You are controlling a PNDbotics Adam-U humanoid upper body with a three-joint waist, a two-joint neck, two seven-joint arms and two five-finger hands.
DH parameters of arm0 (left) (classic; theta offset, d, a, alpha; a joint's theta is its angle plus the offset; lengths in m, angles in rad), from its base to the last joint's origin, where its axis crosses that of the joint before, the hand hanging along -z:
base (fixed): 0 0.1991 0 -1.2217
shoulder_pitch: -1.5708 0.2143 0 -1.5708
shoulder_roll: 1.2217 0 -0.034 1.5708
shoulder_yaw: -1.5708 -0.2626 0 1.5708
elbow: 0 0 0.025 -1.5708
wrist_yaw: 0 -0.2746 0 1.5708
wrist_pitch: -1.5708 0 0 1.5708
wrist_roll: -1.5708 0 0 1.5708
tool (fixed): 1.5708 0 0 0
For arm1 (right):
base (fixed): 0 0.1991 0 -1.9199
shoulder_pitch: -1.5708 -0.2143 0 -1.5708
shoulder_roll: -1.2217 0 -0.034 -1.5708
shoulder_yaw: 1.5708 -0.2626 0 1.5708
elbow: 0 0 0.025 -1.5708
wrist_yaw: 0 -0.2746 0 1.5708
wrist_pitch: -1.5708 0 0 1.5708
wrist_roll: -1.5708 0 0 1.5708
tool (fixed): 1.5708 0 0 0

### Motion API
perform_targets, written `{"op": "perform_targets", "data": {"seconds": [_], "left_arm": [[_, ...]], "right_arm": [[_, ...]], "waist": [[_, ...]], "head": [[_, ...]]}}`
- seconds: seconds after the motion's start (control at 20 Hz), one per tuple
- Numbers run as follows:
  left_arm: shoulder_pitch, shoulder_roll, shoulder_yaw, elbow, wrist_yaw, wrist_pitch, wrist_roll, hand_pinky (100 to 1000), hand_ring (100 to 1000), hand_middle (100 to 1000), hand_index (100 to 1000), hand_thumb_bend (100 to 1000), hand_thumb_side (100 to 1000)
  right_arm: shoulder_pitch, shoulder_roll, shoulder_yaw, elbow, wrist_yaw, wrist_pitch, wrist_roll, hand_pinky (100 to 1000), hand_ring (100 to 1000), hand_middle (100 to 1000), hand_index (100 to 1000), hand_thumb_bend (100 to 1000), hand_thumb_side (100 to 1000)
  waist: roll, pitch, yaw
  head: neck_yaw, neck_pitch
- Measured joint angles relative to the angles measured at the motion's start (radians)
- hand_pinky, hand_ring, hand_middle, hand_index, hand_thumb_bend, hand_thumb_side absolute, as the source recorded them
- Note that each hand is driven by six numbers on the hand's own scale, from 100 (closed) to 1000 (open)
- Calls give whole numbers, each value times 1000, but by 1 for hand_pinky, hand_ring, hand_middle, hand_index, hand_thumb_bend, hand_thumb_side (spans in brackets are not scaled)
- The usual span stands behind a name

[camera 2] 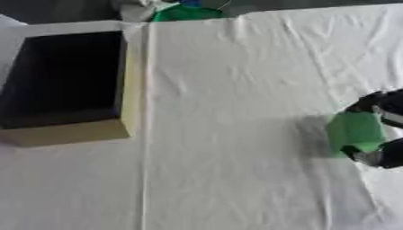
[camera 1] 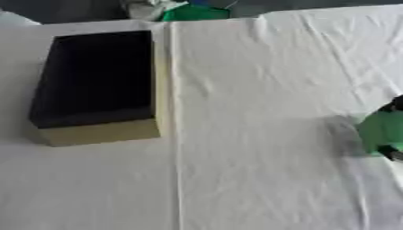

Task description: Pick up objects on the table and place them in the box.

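Observation:
An open cardboard box [camera 1: 102,132] with a dark inside stands at the left of the white-clothed table. At the right edge my right hand [camera 2: 387,110] is curled round a green block-shaped object [camera 2: 355,130], fingers above and below it, with its shadow on the cloth to the left. The object looks lifted a little off the cloth. My left hand shows in neither view.
A white cloth [camera 1: 260,90] with creases covers the whole table. At the far edge lie a green thing [camera 1: 193,12] and a crumpled pale thing [camera 1: 145,8]. Open cloth stretches between the box and my right hand.

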Motion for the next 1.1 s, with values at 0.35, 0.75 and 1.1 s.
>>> {"op": "perform_targets", "data": {"seconds": [0.35,0.75,1.1], "left_arm": [[0,0,0,0,0,2,-2,637,705,742,782,481,1000],[-11,1,0,0,0,0,-5,639,706,744,783,482,1000],[-20,2,-7,0,0,-4,-12,639,706,744,783,482,1000]], "right_arm": [[2,0,7,-34,-4,34,-66,590,512,396,601,239,534],[-62,-28,-7,-122,-120,49,-37,627,540,426,629,195,541],[-185,-71,7,-134,-195,-5,16,641,550,438,639,176,553]], "waist": [[-2,0,6],[-17,-7,17],[-42,-12,42]], "head": [[-2,-3],[11,2],[29,2]]}}
